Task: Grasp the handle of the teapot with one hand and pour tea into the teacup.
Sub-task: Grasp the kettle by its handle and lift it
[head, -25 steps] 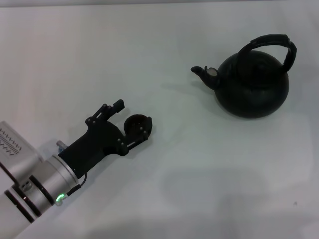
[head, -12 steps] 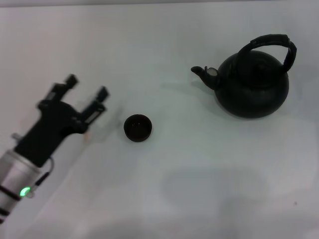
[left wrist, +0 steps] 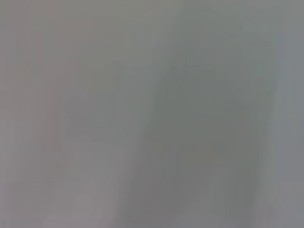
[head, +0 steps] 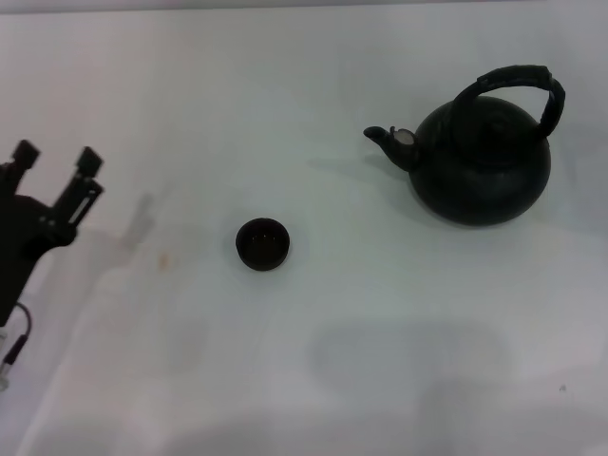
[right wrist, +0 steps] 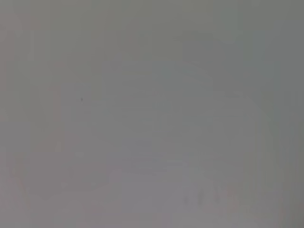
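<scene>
The teacup (head: 262,243) is taken as the landmark. It stands upright on the white table (head: 313,380), mouth up, with nothing touching it.

The teapot (head: 483,157) is located well apart from the teacup, on the robot's right and farther from the robot. It sits upright on its base. Its short spout (head: 388,140), with a silvery tip, is directed back toward the teacup's side. The handle (head: 521,84) arches over the top of the body and is free of any contact.

The left gripper (head: 54,161) is seen at the edge of the head view, well apart from the teacup on the robot's left. Its two fingers (head: 87,163) are spread, and nothing is held between them. The right gripper is not visible in any view. Only blank surface is shown by both wrist views.

Handling notes, given as judgement:
- The teapot is judged rigid and probably heavy, more so if filled; a firm closure is advised.
- The matte body is too broad and round to be gripped. Hold should be taken at the crown of the handle, whose wrapped-looking surface should resist slipping.
- A grip off the crown would let the pot swing or tip early.
- The teacup is judged small, light and easily knocked; the spout should be brought above it without contact.
</scene>
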Available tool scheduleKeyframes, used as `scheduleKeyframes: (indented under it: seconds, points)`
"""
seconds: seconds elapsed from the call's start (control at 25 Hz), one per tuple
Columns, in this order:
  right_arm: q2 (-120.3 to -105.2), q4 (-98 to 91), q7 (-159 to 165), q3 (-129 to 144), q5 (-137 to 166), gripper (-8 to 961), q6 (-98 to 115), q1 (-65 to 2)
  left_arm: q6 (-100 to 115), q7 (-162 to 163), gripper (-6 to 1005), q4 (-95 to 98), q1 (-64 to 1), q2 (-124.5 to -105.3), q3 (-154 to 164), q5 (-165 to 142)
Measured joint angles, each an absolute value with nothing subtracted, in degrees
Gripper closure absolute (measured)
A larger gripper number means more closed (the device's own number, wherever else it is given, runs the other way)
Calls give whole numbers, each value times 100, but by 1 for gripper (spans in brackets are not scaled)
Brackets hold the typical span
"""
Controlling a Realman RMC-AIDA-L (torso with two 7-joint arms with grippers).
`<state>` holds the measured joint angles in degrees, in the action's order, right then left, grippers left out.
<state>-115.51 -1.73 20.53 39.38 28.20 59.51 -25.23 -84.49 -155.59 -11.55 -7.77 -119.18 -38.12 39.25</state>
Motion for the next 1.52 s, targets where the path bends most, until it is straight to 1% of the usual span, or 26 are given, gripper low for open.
scheduleKeyframes:
  seconds: [0.48,0.72,0.92,1.16,1.24,1.28,1.4,1.44,1.52]
  points:
    - [-11537,-180,2384,4041,2878,87,5977,-2489,-8501,-15548,139,-1137,-515,-11925,-3814,4899]
    - [-11533,-276,2767,4849,2890,86,6194,-2433,-8356,-15547,138,-1134,-527,-11922,-3814,5055]
    - [-11506,-1145,3743,5864,2892,87,6731,-1913,-8321,-15547,138,-1130,-506,-11930,-3810,5398]
    - [-11277,-3066,5463,6738,3666,89,5764,-1189,-8261,-15547,139,-1098,-500,-11933,-3815,5463]
    - [-11157,-3757,6628,6779,4628,90,5301,-1044,-8236,-15548,139,-1083,-527,-11926,-3815,5476]
    - [-11080,-4077,7383,6758,5306,90,5166,-1011,-8193,-15547,139,-1074,-552,-11924,-3815,5513]
    - [-10913,-4686,8995,6559,6889,91,5269,-985,-8092,-15548,138,-1060,-598,-11920,-3815,5597]
    - [-10870,-4833,9390,6458,7319,91,5375,-987,-8059,-15548,138,-1059,-615,-11919,-3814,5609]
    - [-10834,-5114,10097,6070,8160,92,5827,-1009,-8018,-15548,138,-1059,-644,-11918,-3815,5613]
